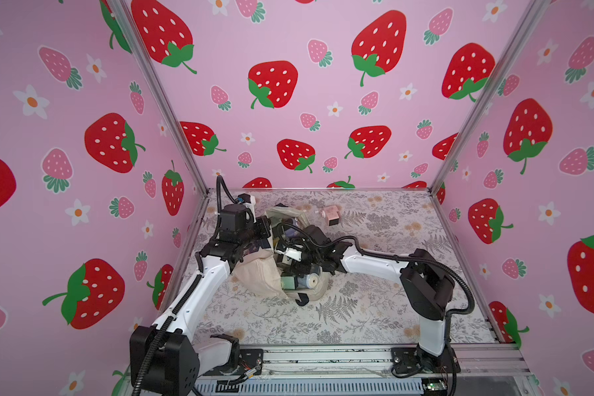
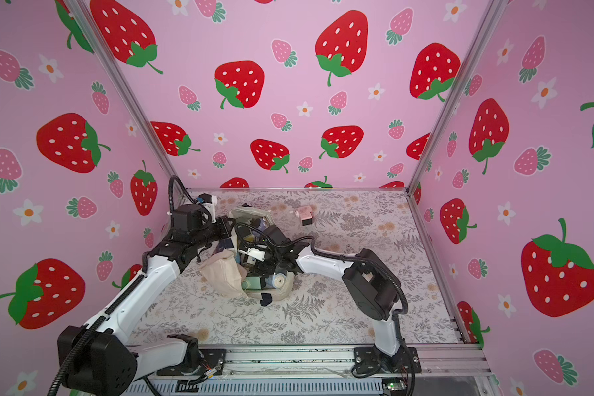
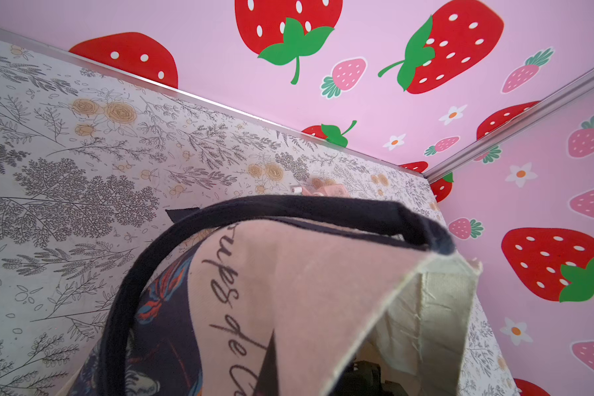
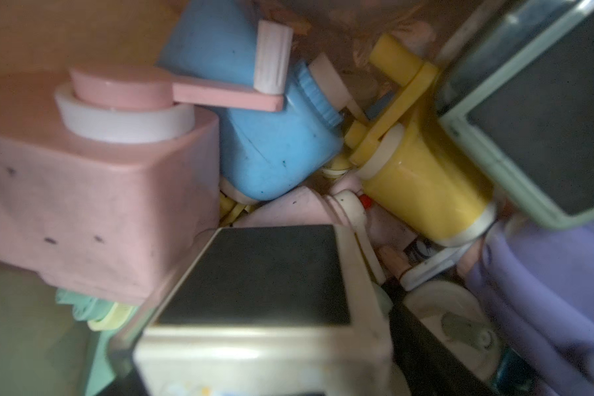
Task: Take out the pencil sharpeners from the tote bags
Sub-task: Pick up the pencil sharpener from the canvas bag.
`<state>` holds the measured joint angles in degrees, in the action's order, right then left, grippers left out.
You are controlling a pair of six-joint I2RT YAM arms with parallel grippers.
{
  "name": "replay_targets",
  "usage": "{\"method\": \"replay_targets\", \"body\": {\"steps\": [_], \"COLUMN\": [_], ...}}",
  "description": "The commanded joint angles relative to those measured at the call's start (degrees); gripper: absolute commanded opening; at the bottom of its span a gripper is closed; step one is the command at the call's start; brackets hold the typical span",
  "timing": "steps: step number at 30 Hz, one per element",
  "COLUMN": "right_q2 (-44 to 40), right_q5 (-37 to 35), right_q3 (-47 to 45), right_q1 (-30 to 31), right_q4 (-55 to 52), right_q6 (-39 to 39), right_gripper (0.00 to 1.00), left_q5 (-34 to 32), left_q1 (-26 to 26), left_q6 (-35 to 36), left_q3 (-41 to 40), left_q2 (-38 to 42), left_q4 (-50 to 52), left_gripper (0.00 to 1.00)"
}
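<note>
Right wrist is showing us pencil sharpeners [image 4: 93, 192] deep in tote bag [image 1: 254, 277], top views hiding them | left gripper [image 1: 265, 230] clamping bag rim | right gripper [image 1: 288, 264] sitting among them, mostly open

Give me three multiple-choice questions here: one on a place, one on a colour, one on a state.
1. The pink boxy plastic sharpener outside the cream canvas tote bag lies: A) on the table beyond the bag; B) on the front rail; C) under an arm.
2. The tote's fabric handles are: A) red; B) dark navy; C) white.
3. The tote is: A) empty; B) folded flat; C) holding several sharpeners.
A: it sits near the back wall. B: the strap looks navy. C: the right wrist view shows a pile.
</note>
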<state>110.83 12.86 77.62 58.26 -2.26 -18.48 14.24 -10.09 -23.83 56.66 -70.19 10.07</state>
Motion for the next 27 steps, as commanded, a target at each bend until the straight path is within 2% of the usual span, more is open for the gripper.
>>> {"method": "replay_targets", "body": {"steps": [1,7,13,20,24,27], "right_q2": [-2.6,-8.3,-16.3,-26.7,-32.1,-34.6], "right_q5": [1.1,1.6,1.6,-1.7,-7.4,-8.7], "right_q3": [0.2,-2.2,-6.9,-11.9,-13.5,-14.4], "right_q1": [0.2,0.2,0.2,-0.9,-3.9,-9.1], "right_q4": [1.3,1.6,2.5,1.5,-1.5,-2.5], "right_q6": [1.1,4.4,7.5,12.5,15.5,19.9], "right_gripper": [0.63,0.47,0.46,0.44,0.44,0.45], "left_q5": [2.1,1.1,2.0,2.4,2.5,1.8], "left_q1": [-0.5,-0.5,-0.5,-0.5,-0.5,-0.5], "left_q6": [0.1,-0.1,-0.8,-1.4,-1.4,-1.2], "left_q3": [0.9,-0.7,-1.4,-2.1,-2.4,-2.5], "left_q2": [1.0,2.0,0.9,0.5,0.7,0.7], "left_q4": [0.6,-0.9,-2.0,-3.1,-3.5,-3.3], "left_gripper": [0.0,0.0,0.0,0.0,0.0,0.0]}}
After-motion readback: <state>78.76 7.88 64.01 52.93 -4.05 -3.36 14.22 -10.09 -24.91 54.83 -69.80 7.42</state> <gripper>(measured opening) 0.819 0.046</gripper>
